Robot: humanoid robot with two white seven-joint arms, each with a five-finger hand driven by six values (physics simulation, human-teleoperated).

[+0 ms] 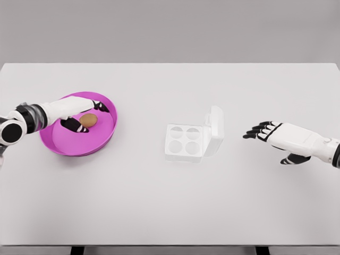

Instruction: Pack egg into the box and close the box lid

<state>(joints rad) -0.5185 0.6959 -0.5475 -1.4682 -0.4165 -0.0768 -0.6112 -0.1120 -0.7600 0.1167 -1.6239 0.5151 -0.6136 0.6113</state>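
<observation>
**Egg pickup in progress at the pink bowl**

I find the left hand (79, 118) inside the pink bowl (109, 133), fingers still open over the brown egg (88, 120); they do not grip it yet. The egg sits in the bowl, well apart from the box (184, 142). I judge the grasp should seat evenly on both sides, then lift straight up clear of the rim before crossing. The right hand (281, 139) hovers beside the box, fingers spread, holding nothing.

Count: one egg, one bowl, one box with four empty cups, its lid (215, 127) standing open, on the table (170, 202).
</observation>
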